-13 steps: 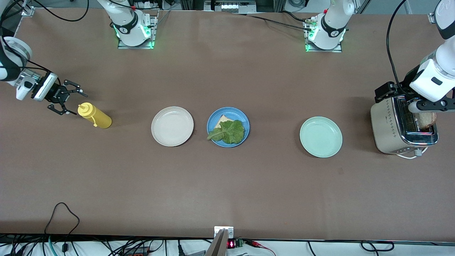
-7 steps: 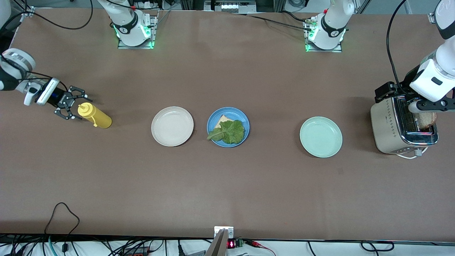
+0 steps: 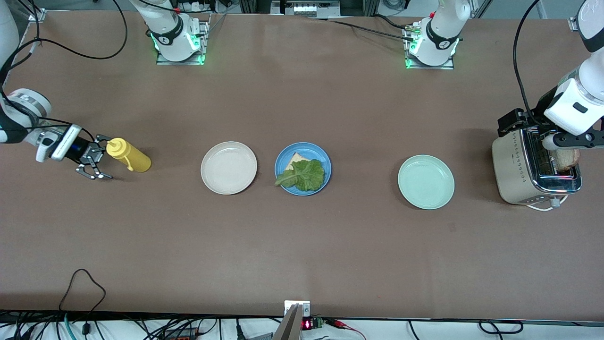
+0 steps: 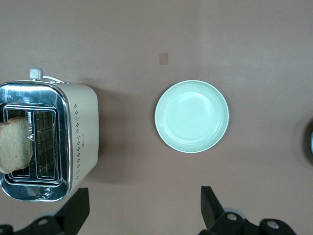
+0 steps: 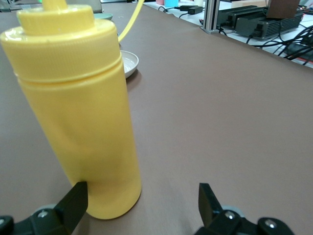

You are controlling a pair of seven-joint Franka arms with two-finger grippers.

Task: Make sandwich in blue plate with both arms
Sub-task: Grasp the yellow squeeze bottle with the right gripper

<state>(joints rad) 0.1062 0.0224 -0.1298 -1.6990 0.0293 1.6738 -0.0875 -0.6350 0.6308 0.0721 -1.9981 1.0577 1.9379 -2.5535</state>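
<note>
We are holding our right hand spread wide beside the yellow plastic squeeze bottle; our left hand is hovering open over the chrome toaster.

Both of your arms are glossy white jointed tubes with black bands at the joints. Each white base sits on a grey metal plate and glows green at its foot; each carries a black collar with a small white mark. Black cables loop along the links. Your right arm's black skeletal two-finger hand hangs from a white wrist block. Your left arm's black hand shows silver screws.
</note>
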